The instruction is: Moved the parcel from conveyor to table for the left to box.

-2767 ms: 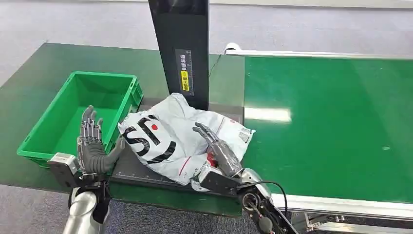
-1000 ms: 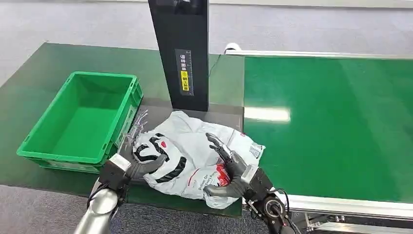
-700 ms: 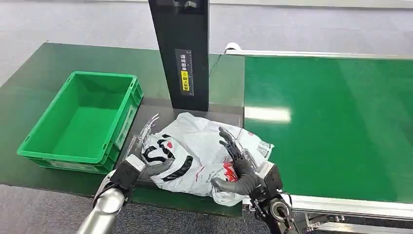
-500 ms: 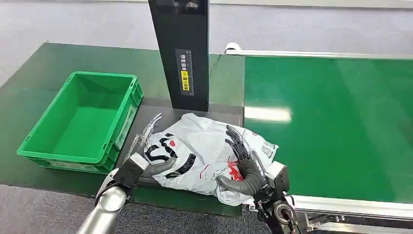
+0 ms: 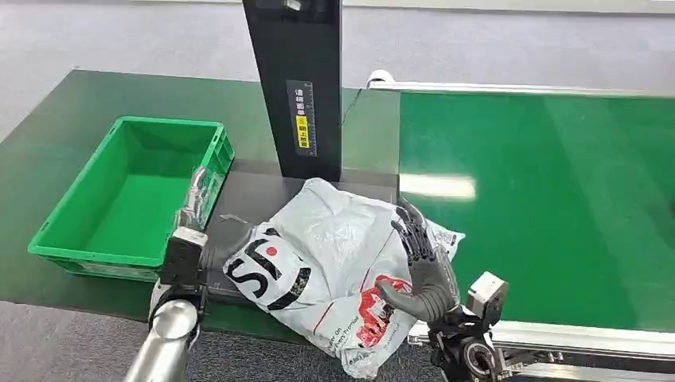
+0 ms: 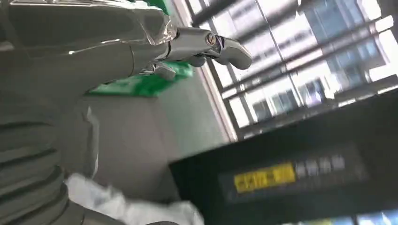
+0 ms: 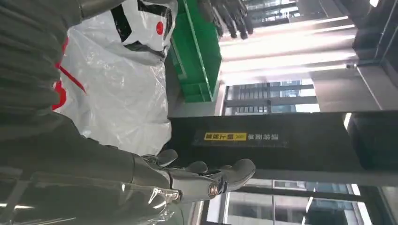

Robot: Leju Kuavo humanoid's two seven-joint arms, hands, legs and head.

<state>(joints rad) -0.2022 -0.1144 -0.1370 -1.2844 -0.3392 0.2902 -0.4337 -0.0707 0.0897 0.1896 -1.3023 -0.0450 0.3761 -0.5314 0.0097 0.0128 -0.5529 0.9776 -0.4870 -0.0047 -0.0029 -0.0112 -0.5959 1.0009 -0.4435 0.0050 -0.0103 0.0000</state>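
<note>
The parcel [image 5: 334, 255], a white plastic bag with black and red print, lies crumpled on the dark plate [image 5: 255, 191] in front of the black column [image 5: 298, 87]. Its near end sags over the table's front edge. My left hand [image 5: 189, 235] stands at the parcel's left end beside the green crate [image 5: 127, 191], fingers straight up, thumb toward the bag. My right hand [image 5: 422, 267] stands upright against the parcel's right side, fingers spread, thumb on the bag. In the right wrist view the parcel [image 7: 117, 70] lies beside my palm, short of my fingertips.
The green crate holds nothing and sits at the table's left. The green conveyor belt [image 5: 541, 199] runs to the right, with its metal rail [image 5: 557, 334] along the front. The black column's yellow label [image 6: 265, 176] faces me.
The parcel has shifted toward me and to the right, and its near end now droops over the table edge. My left hand turned upright by the crate. My right hand moved right.
</note>
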